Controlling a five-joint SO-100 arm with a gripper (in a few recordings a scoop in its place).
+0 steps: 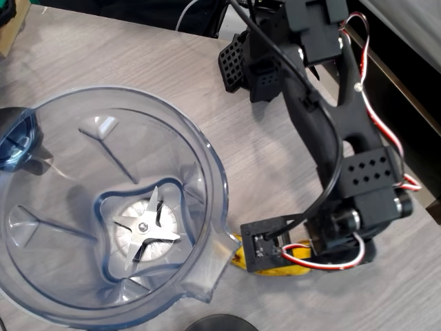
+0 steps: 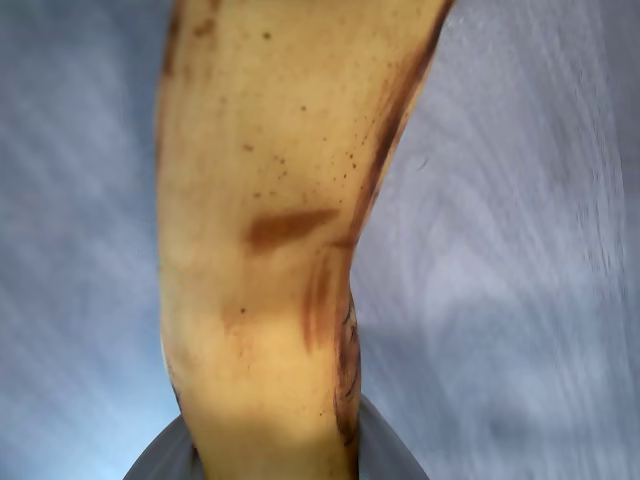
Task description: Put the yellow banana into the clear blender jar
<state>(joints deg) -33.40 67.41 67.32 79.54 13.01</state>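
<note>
The yellow banana [image 1: 286, 265] is seen in the overhead view lying on the counter [image 1: 275, 158], just right of the pour spout of the clear blender jar [image 1: 207, 172]. Only a short yellow stretch of the fruit is exposed there, along with a dark tip beside the spout; the remainder is covered by the arm. In the wrist view the banana [image 2: 270, 250] is shown very close, running from the top edge down to the bottom, its skin marked with brown streaks and small specks, against the grey wood grain of the counter.

The end effector [image 1: 324, 252] is positioned directly over the banana in the overhead view, at the low end of the black arm [image 1: 331, 124]. The arm is reached from its base at the top of that view and bent down toward the counter near the lower right, with red and white wires [image 1: 386, 131] trailing along it and a small black camera bracket [image 1: 265, 240] set toward the jar. The fingers are pressed onto the fruit.

The jar is stood upright on the counter at the left, and its silver blade [image 1: 146, 227] is seen bare at the bottom.
</note>
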